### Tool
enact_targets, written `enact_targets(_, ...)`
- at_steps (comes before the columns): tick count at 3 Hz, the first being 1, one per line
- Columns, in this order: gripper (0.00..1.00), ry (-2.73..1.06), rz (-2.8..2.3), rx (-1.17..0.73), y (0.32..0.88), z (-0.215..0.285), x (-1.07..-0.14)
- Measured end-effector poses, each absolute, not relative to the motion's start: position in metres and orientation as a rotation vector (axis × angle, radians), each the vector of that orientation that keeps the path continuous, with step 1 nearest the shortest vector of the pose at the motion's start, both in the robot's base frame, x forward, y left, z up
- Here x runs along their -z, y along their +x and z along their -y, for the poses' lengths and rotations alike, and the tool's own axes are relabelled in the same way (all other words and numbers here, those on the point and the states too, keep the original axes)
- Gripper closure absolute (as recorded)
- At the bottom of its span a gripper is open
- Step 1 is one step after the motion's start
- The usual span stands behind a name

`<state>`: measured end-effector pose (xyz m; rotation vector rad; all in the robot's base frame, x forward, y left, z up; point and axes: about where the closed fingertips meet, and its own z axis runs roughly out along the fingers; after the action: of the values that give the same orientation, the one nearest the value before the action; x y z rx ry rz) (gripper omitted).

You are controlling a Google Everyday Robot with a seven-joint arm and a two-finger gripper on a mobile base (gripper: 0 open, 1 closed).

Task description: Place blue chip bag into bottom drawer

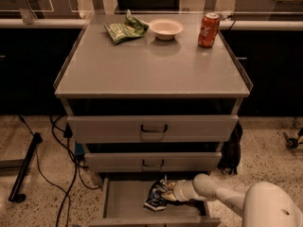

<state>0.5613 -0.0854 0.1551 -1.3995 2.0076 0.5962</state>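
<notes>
The blue chip bag (156,195), dark blue with white lettering, is crumpled inside the open bottom drawer (120,202), near its middle. My gripper (166,194) reaches in from the lower right on a white arm and is shut on the bag's right end. The bag sits low over the drawer's grey floor; I cannot tell whether it touches it. The fingertips are hidden by the bag.
Two upper grey drawers (152,128) with dark bar handles are closed. On the cabinet top are a green chip bag (124,29), a white bowl (165,28) and a red soda can (209,30). Black cables (61,141) and a stand leg (24,167) lie on the floor at left.
</notes>
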Motion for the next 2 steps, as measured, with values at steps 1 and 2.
enact_targets(1,0.82,-1.399,-2.008,-0.595,0.5619,0.0858,-0.155)
enact_targets(2,0.57,-1.399,-2.008,-0.595,0.5618,0.0858,-0.155)
